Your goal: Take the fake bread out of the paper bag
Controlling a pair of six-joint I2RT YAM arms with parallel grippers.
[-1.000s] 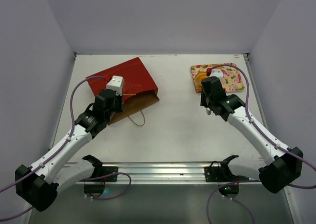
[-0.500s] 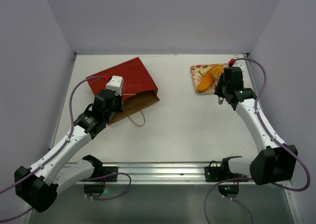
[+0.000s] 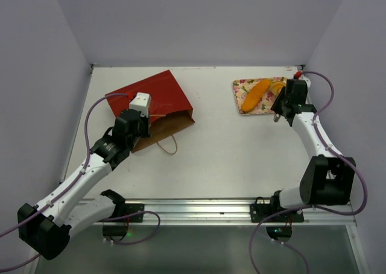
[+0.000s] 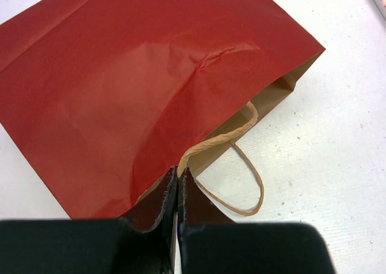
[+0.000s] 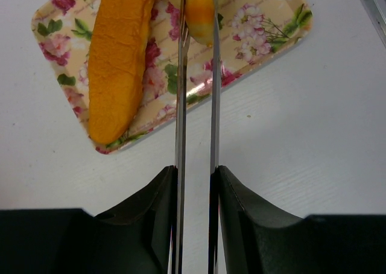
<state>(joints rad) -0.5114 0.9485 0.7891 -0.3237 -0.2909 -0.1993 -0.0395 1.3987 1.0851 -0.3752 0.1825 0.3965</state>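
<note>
Left end effector (image 4: 178, 178) pinches the creased red paper bag (image 4: 120, 87) at its rim, well left of the floral tray (image 5: 265, 26). Right end effector (image 5: 198, 8) pinches a short orange bread (image 5: 199, 17) over that tray, beside a long loaf (image 5: 117, 57).

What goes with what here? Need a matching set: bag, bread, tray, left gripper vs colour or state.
1. paper bag
2. long bread loaf
3. tray
4. left gripper

A. pink flower pattern
B. shut on the bag's open edge
C. orange, lying on the tray
D. red outside, brown inside

Pairs: 1-D, 2-C, 3-A, 4-B
</note>
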